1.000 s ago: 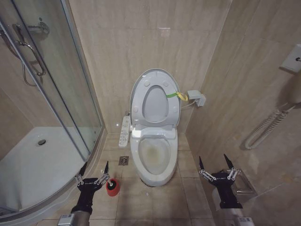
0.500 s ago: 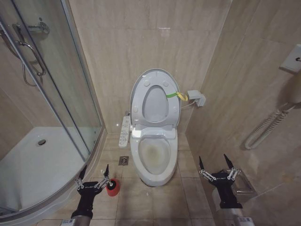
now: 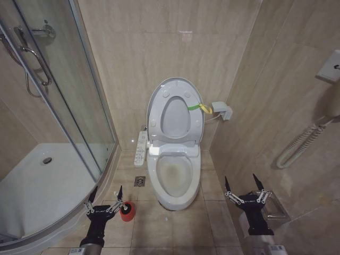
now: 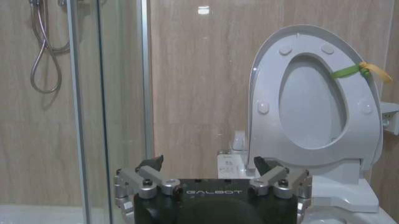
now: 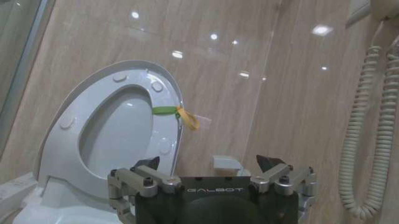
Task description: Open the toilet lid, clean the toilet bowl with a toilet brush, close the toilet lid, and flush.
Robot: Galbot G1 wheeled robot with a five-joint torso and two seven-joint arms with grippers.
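Observation:
The toilet lid point(image 3: 175, 114) stands raised against the back wall with the seat, a yellow-green band point(image 3: 199, 108) on its edge. Below it the toilet bowl point(image 3: 174, 178) lies uncovered, slightly stained inside. The toilet brush sits in its red holder point(image 3: 127, 211) on the floor, left of the bowl. My left gripper point(image 3: 106, 194) is open, low and just left of the holder, one finger overlapping it. My right gripper point(image 3: 241, 184) hangs open to the right of the bowl. The left gripper point(image 4: 206, 162) faces the lid point(image 4: 311, 93); so does the right gripper point(image 5: 208, 161), seeing the lid point(image 5: 112, 126).
A glass shower door point(image 3: 64, 106) and white shower tray point(image 3: 32, 186) fill the left side. A floor drain point(image 3: 139, 181) and the side control panel point(image 3: 142, 146) lie left of the toilet. On the right wall are a coiled cord point(image 3: 303, 141) and paper holder point(image 3: 276, 208).
My left gripper has barely moved beside the red holder. The right gripper and the toilet are unchanged.

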